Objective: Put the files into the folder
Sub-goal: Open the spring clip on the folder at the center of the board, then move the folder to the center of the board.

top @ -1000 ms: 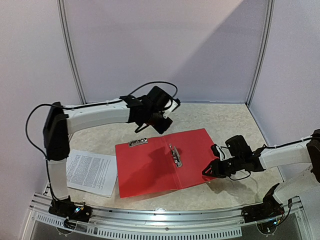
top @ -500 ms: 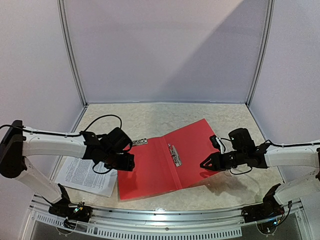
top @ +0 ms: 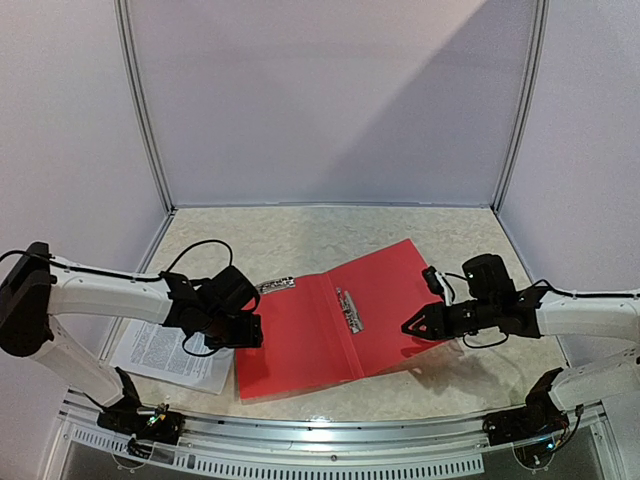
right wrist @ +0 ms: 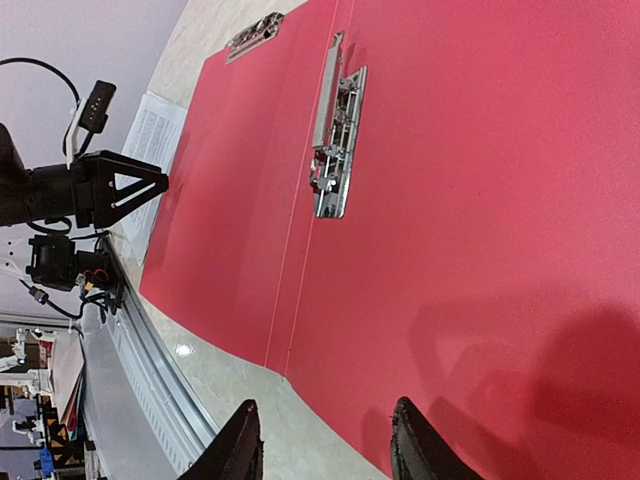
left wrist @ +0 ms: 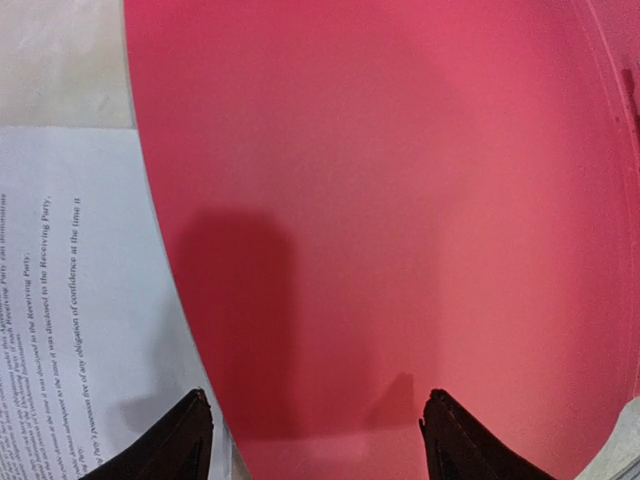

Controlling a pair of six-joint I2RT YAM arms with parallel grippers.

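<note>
Two arms flank the open folder (top: 300, 345), which lies flat with its metal clip (right wrist: 335, 140) bared beside the spine. The files (top: 160, 350) lie just left of it, touching its left cover. Over that cover the left gripper (left wrist: 310, 440) hovers, jaws wide and empty. At the folder's right near edge the right gripper (right wrist: 320, 440) stands partly open, holding nothing. Best now: shift the left gripper off the folder, pinch the sheets' edge and slide them across flat while the right steadies the folder.

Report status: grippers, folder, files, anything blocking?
Left gripper open over folder's left cover; right gripper open at its right edge. Folder open, clip bare. Files outside, on table by folder's left edge. Nothing blocking.
</note>
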